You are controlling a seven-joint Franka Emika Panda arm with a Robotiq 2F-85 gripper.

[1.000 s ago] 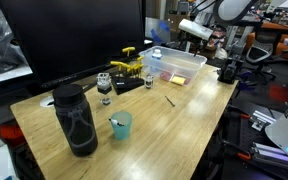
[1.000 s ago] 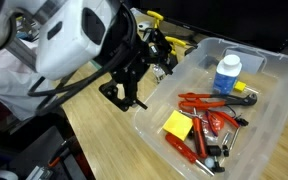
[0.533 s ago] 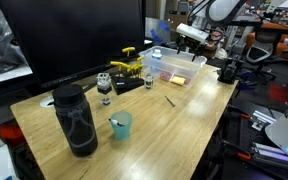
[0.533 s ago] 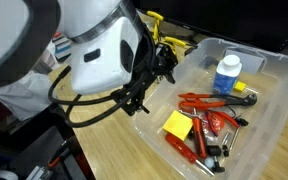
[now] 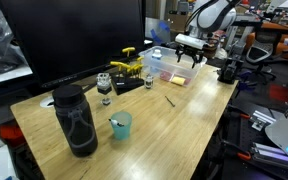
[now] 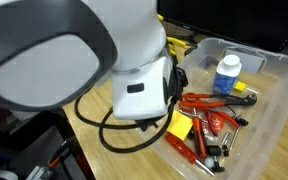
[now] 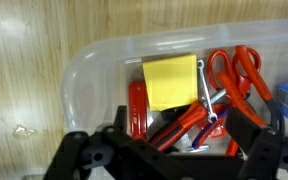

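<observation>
The pincer [image 7: 164, 148] hangs released, jaws wide, just above the clear bin [image 7: 84, 70] on the wooden counter [image 7: 24, 60]. Inside the bin, a yellow block [image 7: 171, 80] lies beside red-handled pliers [image 7: 229, 75], directly below the jaws.

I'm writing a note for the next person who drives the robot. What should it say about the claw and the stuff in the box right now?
Claw: open, holding nothing, hovering over the clear plastic bin.
Things: the yellow block lies in the bin just beneath the claw, with the red-handled tools beside it. The white-capped bottle stands upright at one end of the bin.
Done: the claw is positioned above the bin.
Left: nothing is gripped yet, and everything lies inside the bin.
</observation>
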